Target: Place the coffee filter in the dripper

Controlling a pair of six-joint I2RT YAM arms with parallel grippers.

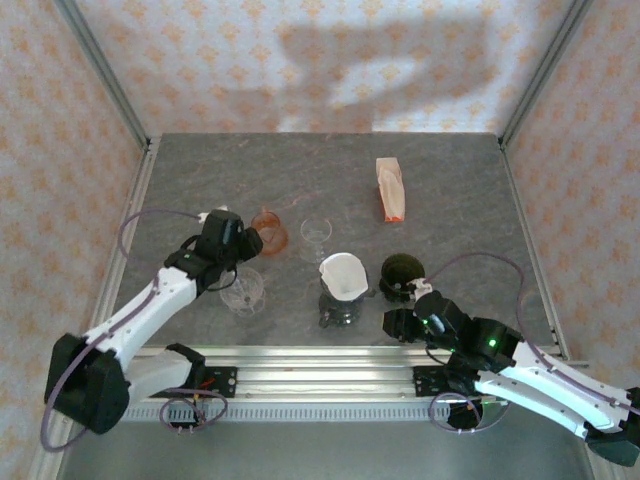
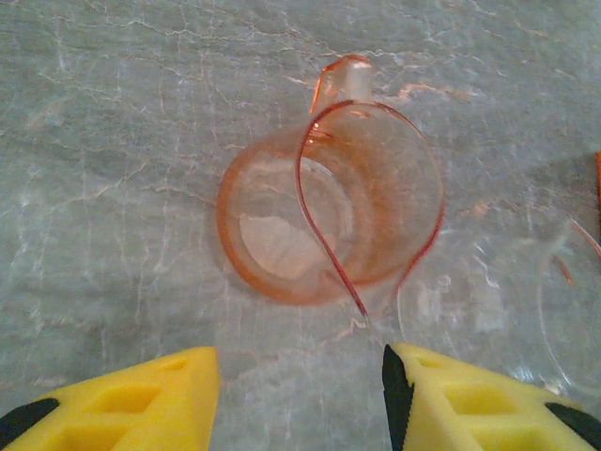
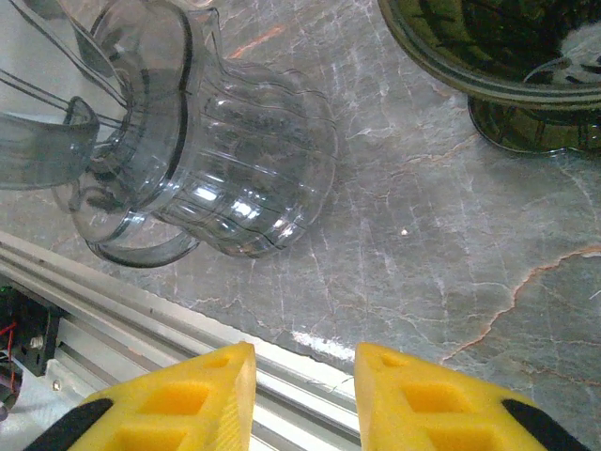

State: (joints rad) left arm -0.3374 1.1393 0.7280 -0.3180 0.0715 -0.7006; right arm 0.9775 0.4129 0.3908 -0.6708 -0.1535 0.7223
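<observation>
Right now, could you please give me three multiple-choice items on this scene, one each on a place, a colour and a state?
1. The filter sits:
A. on the bare table
B. on the metal rail
C. in the clear dripper at front centre

2. The jug nearest the left gripper is:
A. orange
B. blue
C. black

3. The right gripper is:
A. shut on the filter
B. open and holding nothing
C. shut on a spoon

Answers:
1 C, as the top view shows the white paper standing in that dripper's cone.
2 A, as the left wrist view shows orange glass just ahead of the fingers.
3 B, as its fingers stand apart with nothing between them.
</observation>
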